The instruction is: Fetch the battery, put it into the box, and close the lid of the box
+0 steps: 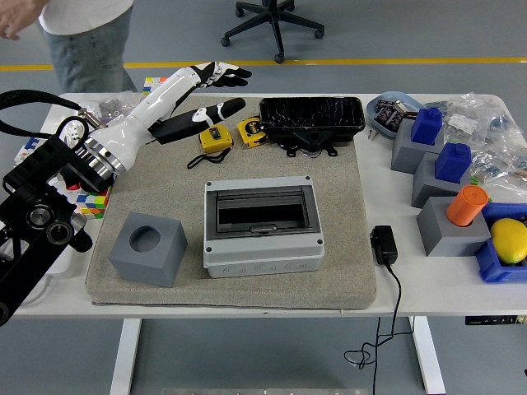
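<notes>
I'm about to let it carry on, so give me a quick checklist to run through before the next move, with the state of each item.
1. Lid of the grey box shut: ok, the dark lid lies flat in its frame.
2. Battery inside the box: cannot tell, the lid hides the interior.
3. Left hand empty: ok, fingers spread above the mat's far left corner, holding nothing.
4. Person out of the workspace: ok, the person stands at the far left, hands off the table.
5. Yellow tape measures below the hand: not ok, close under the arm's path.
6. Right hand: cannot tell, not in view.
</notes>
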Available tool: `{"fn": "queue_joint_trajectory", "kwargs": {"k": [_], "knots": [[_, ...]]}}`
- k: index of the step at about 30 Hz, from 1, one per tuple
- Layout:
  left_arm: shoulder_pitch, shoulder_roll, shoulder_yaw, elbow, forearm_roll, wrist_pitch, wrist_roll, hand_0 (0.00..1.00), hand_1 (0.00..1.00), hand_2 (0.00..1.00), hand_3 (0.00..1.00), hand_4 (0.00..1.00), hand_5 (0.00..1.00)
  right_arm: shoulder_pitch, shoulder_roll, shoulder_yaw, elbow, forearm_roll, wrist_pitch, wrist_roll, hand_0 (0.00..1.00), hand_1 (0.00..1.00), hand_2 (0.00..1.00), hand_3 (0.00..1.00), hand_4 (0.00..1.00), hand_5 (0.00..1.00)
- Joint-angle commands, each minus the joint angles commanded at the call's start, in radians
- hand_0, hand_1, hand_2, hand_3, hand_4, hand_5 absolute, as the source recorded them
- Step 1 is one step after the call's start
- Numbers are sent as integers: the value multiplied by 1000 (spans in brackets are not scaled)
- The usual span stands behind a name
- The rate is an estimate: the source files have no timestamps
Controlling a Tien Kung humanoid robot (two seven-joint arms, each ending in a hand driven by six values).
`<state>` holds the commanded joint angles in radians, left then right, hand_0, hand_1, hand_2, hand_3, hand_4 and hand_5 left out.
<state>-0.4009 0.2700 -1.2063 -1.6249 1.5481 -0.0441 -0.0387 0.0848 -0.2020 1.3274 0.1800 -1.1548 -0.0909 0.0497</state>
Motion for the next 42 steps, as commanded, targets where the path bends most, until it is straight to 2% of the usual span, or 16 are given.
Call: {"fn": "queue_joint_trajectory", "kwargs": {"k": [1,6,7,8,11,13,18,19,22,27,30,36,42], "knots": [[7,-14,-20,10,-15,14,-17,836,895,854,845,998,998,-1,2,3,0,-3,0,0,850,836,808,843,998,998],[46,-70,-111,49,-115,63,-84,836,895,854,845,998,998,-5,14,23,0,-19,-1,-2,850,836,808,843,998,998],[51,-75,-122,52,-126,67,-90,887,942,904,869,998,998,-6,16,27,0,-22,-1,-2,850,837,808,842,998,998],[60,-85,-142,60,-153,76,-104,887,942,904,869,998,998,-6,20,40,0,-33,-1,-3,850,837,808,842,998,998],[76,-100,-188,81,-210,82,-128,887,942,904,869,998,998,-7,27,63,0,-53,-2,-4,850,837,808,842,998,998],[89,-105,-217,100,-278,63,-151,901,951,903,878,998,998,-9,30,45,0,-41,-2,-2,850,837,809,841,998,998],[123,-87,-261,123,-373,26,-150,901,951,903,878,998,998,-16,32,23,0,-33,-4,-6,850,837,809,841,998,998],[129,-82,-263,130,-405,12,-141,966,998,960,933,998,998,-16,32,29,0,-39,-4,-8,851,838,809,843,998,998],[146,-73,-266,148,-472,-17,-118,966,998,960,933,998,998,-16,33,42,0,-53,-6,-10,851,838,809,843,998,998],[172,-77,-282,169,-512,-36,-108,998,998,978,969,998,998,-20,36,50,0,-62,-8,-10,852,840,810,842,998,998],[176,-68,-299,181,-504,-41,-105,998,998,978,969,998,998,-23,39,54,0,-64,-8,-9,852,840,810,842,998,998],[185,-18,-345,193,-409,-45,-69,998,998,975,959,998,998,-20,39,66,0,-69,-9,-9,852,841,810,842,998,998],[188,-12,-395,180,-271,-50,-15,998,998,962,945,998,998,-24,43,80,0,-73,-9,-9,852,843,811,841,998,998]]}}
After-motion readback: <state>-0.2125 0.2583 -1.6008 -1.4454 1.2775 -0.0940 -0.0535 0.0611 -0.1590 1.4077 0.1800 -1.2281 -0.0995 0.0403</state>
